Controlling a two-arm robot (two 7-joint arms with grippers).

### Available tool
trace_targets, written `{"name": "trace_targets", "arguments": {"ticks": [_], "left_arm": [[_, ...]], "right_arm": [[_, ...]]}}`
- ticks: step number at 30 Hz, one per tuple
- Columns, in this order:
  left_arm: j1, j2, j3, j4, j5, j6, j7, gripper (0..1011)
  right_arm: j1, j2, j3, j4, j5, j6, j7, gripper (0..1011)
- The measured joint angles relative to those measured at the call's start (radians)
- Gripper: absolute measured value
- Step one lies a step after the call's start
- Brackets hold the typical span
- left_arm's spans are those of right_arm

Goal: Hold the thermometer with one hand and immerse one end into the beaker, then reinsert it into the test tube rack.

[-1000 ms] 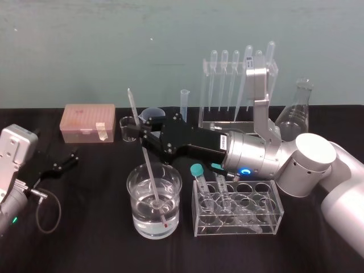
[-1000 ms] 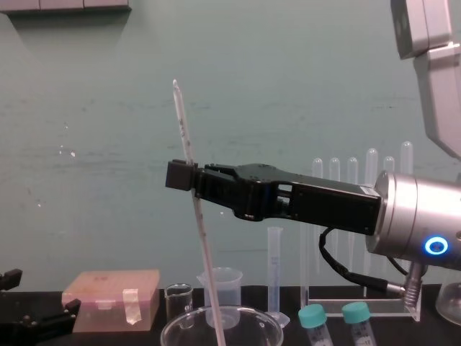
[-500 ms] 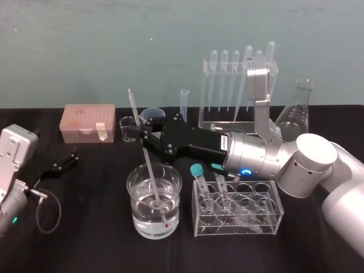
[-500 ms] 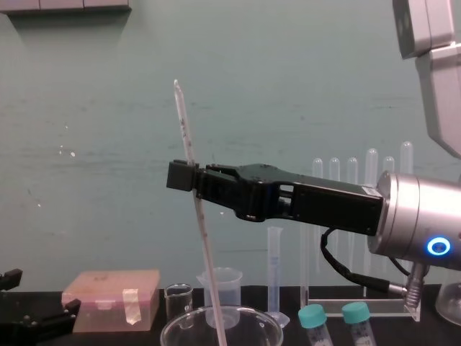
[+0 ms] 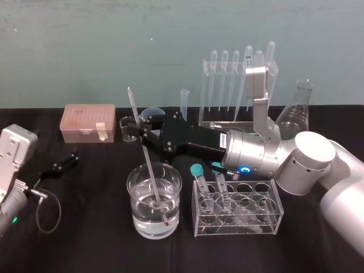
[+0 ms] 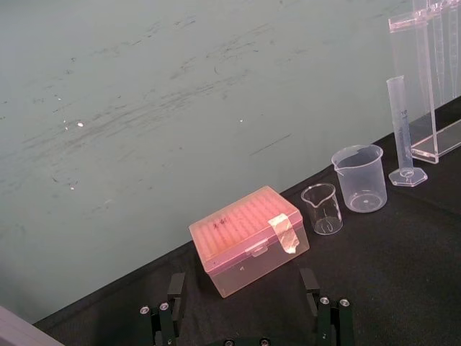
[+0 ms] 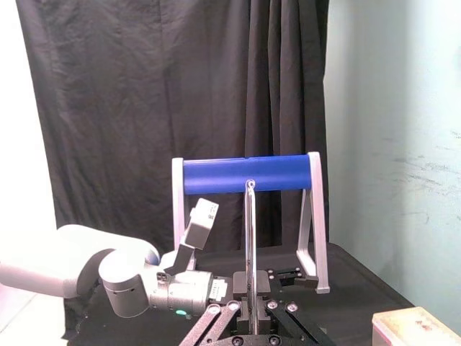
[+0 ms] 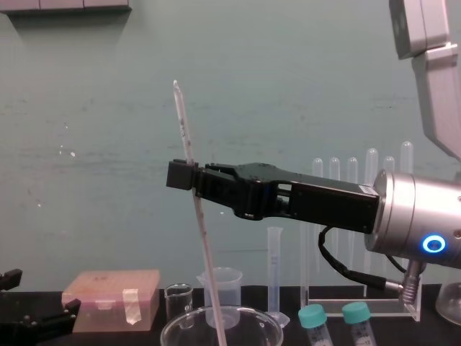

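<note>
Right now you've got R gripper (image 5: 136,128) out over table centre, jaws clamped on thermometer (image 5: 147,159) at approx upper third of rod. Rod tilted, top leaning to robot's left, red bulb end down in water near bottom of beaker (image 5: 173,213). Chest view: same grip (image 8: 189,176), rod (image 8: 203,238) running down into beaker mouth. Pipette test tube rack (image 5: 219,124) at back, behind R wrist, well apart from rod. Your L gripper (image 5: 65,160) parked low at table's left near pink tip box (image 5: 89,122), fingers (image 6: 173,310) spread wide, nothing btwn them.
</note>
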Motion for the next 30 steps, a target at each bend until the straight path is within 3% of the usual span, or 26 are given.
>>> {"name": "trace_targets", "arguments": {"ticks": [30], "left_arm": [[0.000, 0.000, 0.000, 0.000, 0.000, 0.000, 0.000, 1008]], "right_arm": [[0.002, -0.001, -0.003, 0.000, -0.001, 0.003, 0.005, 56]]}}
